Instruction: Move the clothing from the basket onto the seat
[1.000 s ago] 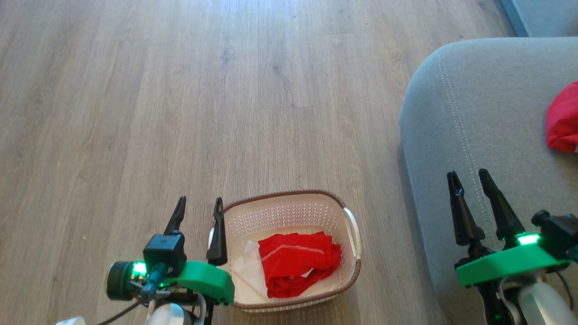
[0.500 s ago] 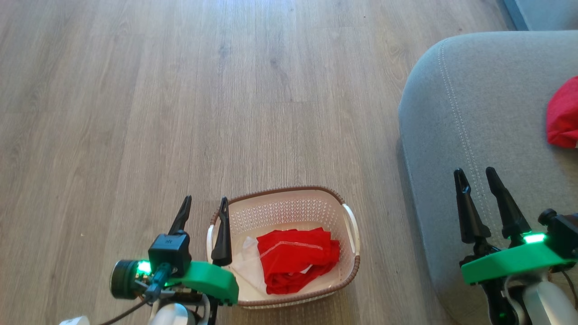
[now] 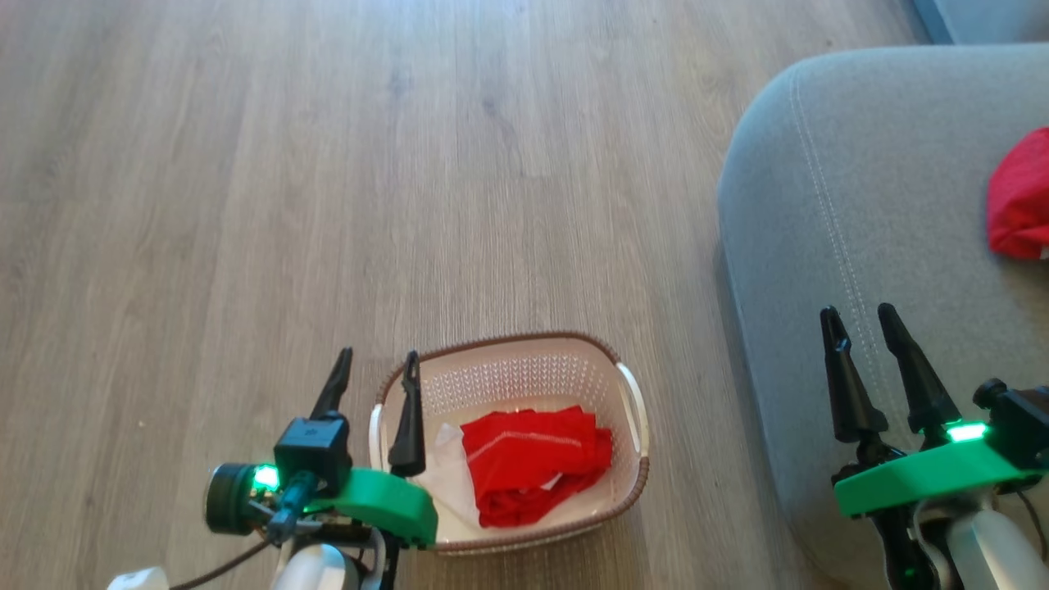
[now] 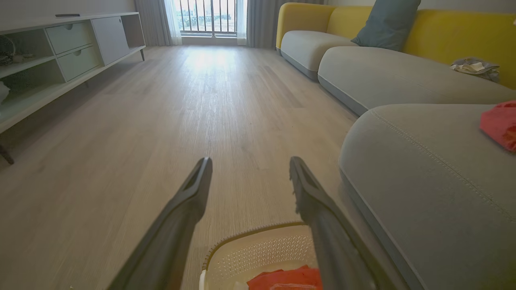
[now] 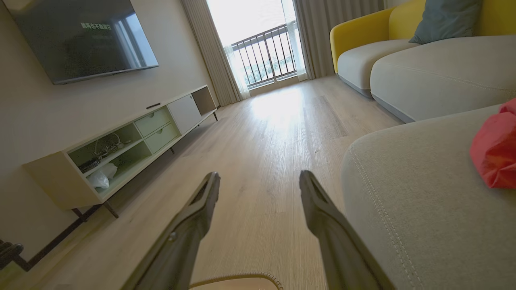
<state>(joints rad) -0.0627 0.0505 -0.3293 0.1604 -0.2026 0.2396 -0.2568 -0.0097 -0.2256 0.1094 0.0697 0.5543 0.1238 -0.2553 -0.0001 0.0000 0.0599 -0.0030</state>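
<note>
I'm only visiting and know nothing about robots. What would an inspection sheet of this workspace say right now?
Surface: pale wood floor; the basket stands on it, beside the seat.
Job's things: basket holds a folded red garment; a second red garment lies on the grey seat.
Clutter: white sheet under the garment in the basket; crumpled cloth on the far sofa.
Grippers: left gripper open, empty, by the basket's left edge; right gripper open, empty, over the seat's edge.
Cables: dark cable below the left wrist.
Surroundings: TV cabinet, wall TV, yellow-backed sofa, balcony window.
</note>
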